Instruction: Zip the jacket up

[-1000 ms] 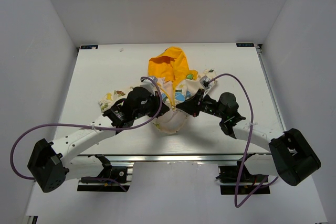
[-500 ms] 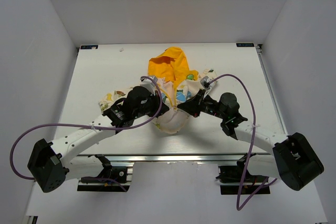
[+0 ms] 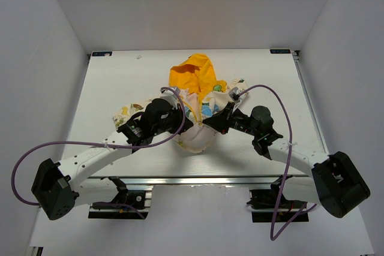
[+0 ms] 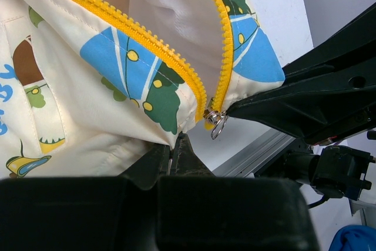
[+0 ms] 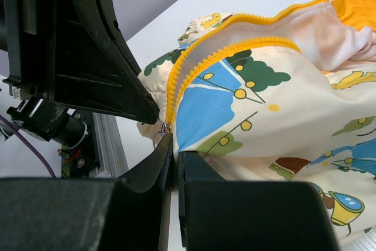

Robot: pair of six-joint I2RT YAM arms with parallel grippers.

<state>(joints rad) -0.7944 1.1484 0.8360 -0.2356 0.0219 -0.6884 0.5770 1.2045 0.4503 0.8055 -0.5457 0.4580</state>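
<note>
The jacket (image 3: 207,101) lies mid-table, cream with cartoon prints, its orange hood (image 3: 192,75) toward the far side. Its near hem is lifted between both arms. My left gripper (image 3: 189,125) is shut on the hem of the jacket (image 4: 70,86) just left of the zipper's foot, jaws (image 4: 174,140) pinching cloth. My right gripper (image 3: 208,124) is shut on the hem of the jacket (image 5: 282,116) on the other side, fingertips (image 5: 175,145) together. The yellow zipper (image 4: 194,80) is joined only at its foot, where the slider with its metal ring pull (image 4: 216,121) hangs; above, the two sides spread apart.
The white table (image 3: 120,76) is walled by white panels on three sides. An aluminium rail (image 3: 198,180) runs along the near edge. Purple cables (image 3: 277,97) loop over both arms. One sleeve of the jacket (image 3: 123,114) spreads left under the left arm.
The right arm's rear link has shifted slightly down and right. Both grips on the hem and the jacket itself look unchanged.
</note>
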